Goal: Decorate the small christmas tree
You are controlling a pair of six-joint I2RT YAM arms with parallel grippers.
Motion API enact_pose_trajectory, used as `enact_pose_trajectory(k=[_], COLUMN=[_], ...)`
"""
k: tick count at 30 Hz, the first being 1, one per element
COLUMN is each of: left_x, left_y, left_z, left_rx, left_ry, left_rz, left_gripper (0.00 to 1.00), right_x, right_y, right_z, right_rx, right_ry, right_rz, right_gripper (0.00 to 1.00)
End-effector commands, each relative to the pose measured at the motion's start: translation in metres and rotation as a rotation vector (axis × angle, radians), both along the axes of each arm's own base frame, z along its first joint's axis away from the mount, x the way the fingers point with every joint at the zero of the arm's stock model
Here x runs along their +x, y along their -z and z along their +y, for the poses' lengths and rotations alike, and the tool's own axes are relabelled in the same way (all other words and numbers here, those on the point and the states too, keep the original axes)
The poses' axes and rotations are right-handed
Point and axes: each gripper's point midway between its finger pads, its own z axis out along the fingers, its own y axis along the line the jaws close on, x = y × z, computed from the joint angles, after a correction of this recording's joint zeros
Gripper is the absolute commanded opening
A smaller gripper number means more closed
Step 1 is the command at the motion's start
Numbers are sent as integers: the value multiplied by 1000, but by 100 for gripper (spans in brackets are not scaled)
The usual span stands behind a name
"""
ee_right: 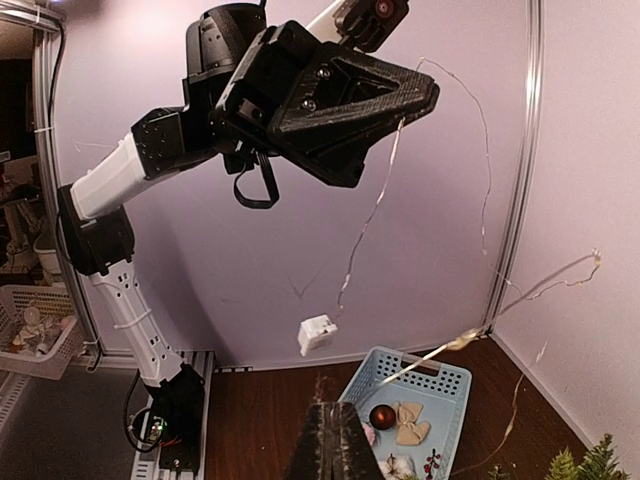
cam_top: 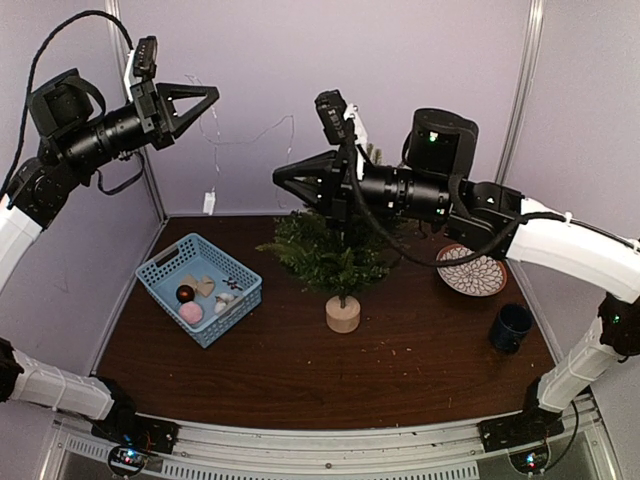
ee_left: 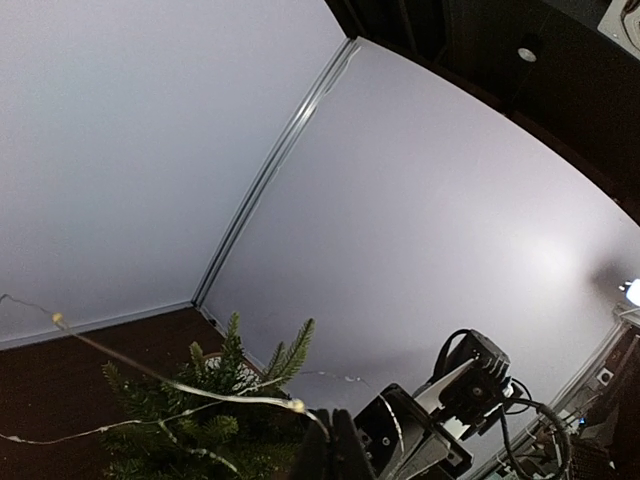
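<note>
Bushy fir (cam_top: 335, 255), round wooden base (cam_top: 343, 315)

The left arm (cam_top: 75, 120) and right arm (cam_top: 440, 190) are built of black cylindrical housings and white links (cam_top: 575, 250). The left gripper (cam_top: 213, 96) and right gripper (cam_top: 278, 176) are shaped as black triangular frames, fastened with screws (ee_right: 322, 73). A camera (cam_top: 146, 55) is mounted on each wrist. Black cables (cam_top: 90, 13) are looped along both arms, and a green light (cam_top: 433, 137) is shown on the right arm. A row of small holes (ee_right: 128, 312) is seen on one link.
</note>
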Motion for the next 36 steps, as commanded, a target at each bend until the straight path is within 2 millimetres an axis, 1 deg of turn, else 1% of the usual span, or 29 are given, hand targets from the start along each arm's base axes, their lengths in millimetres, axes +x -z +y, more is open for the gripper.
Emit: enact_pose_trajectory(k=[1,4,8,9,13,16,19,21,22,25,28,31,34,36], left_x=[-6,-14,-23,-25,-33,-40,-45,-48,-49,-50,-48,-46,-44,-39], left_y=[1,12,37,43,82,109,138,162,172,199,221,247,264,270], left_z=[10,13,20,22,28,27,22,19,18,23,31,37,40,43], left_rx=[4,30,84,100,180,233,288,332,351,398,455,530,574,597], left_ry=[-16,-8,-19,-27,-32,5,61,93,106,87,39,18,7,-22], left_rz=[-38,-35,-11,-5,62,106,155,191,201,200,179,182,178,167], left_gripper=[0,0,0,0,0,0,0,0,0,0,0,0,0,0], right_x=[-15,-21,-30,-33,-44,-52,-57,-61,-63,-69,-73,-79,-83,-81], right_y=[-30,-32,-23,-16,-7,1,13,23,31,42,45,41,34,28], right_z=[-18,-26,-40,-44,-61,-71,-77,-79,-80,-83,-87,-89,-90,-88], right_rx=[41,20,-47,-77,-140,-187,-244,-286,-318,-367,-385,-384,-375,-373], right_ry=[-33,-38,-43,-45,-56,-69,-81,-95,-102,-122,-135,-159,-177,-174], right_rz=[-17,-3,21,33,63,92,138,178,204,248,262,266,254,230], right_gripper=[0,0,0,0,0,0,0,0,0,0,0,0,0,0])
